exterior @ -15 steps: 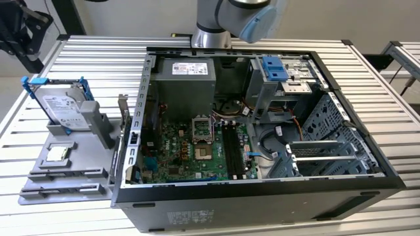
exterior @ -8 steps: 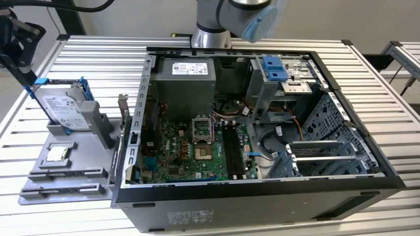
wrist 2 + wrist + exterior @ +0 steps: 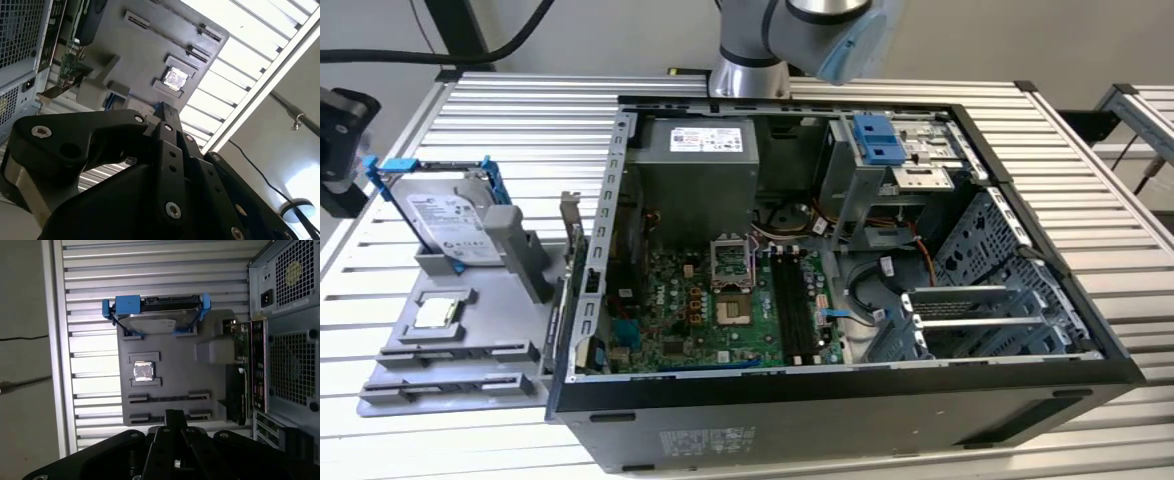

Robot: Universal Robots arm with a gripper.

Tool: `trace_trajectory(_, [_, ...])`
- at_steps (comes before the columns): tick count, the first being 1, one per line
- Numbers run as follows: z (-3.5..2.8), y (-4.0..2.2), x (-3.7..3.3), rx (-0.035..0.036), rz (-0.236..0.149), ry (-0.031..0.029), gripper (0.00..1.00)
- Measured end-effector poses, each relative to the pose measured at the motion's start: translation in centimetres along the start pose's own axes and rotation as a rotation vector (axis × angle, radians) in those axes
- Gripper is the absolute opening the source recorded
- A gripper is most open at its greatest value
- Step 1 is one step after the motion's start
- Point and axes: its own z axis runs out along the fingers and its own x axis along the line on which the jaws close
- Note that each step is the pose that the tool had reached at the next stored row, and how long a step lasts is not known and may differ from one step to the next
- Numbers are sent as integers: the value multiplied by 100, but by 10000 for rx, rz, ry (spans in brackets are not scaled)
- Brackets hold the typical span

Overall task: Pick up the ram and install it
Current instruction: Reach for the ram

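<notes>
Fingers (image 3: 173, 416) read as closed on each other: one narrow dark tip, no gap, nothing between them. Gripper (image 3: 174, 413) hangs high over the grey tray (image 3: 175, 347), touching nothing. Same dark linkage and tip in the second wrist view.

Ram (image 3: 170, 398): best read is the thin dark strip standing on edge in one of the tray's two long holders, the one on the chip side. Can't fully rule out a bare groove. Well apart from the fingertips. In the first wrist view the tip overlaps the other holder, so the strip sits just past the tip, between it and the chip.

Next out: small square silver chip (image 3: 143, 371) in its pocket. Beyond it, silver hard drive (image 3: 155, 322) in a blue frame, propped at the tray's far end.

Green expansion card (image 3: 245, 352) stands on edge at the tray's side nearest the PC case (image 3: 290, 365).

Tray and case sit on a slatted metal table (image 3: 90, 285).

Exterior view: tray is on the exterior view's left of the open case. Motherboard (image 3: 720, 300) lies flat inside, long black slots (image 3: 790, 295) beside the CPU socket. Whether any slot is filled, can't tell. Arm (image 3: 761, 40) rises behind the case.
</notes>
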Motion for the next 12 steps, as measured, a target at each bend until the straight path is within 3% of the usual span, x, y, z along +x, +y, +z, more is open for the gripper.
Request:
trace_trajectory(8, [19, -357, -8, 1, 0, 0, 0])
trace_trajectory(12, [19, -365, -6, 0, 0, 0, 0])
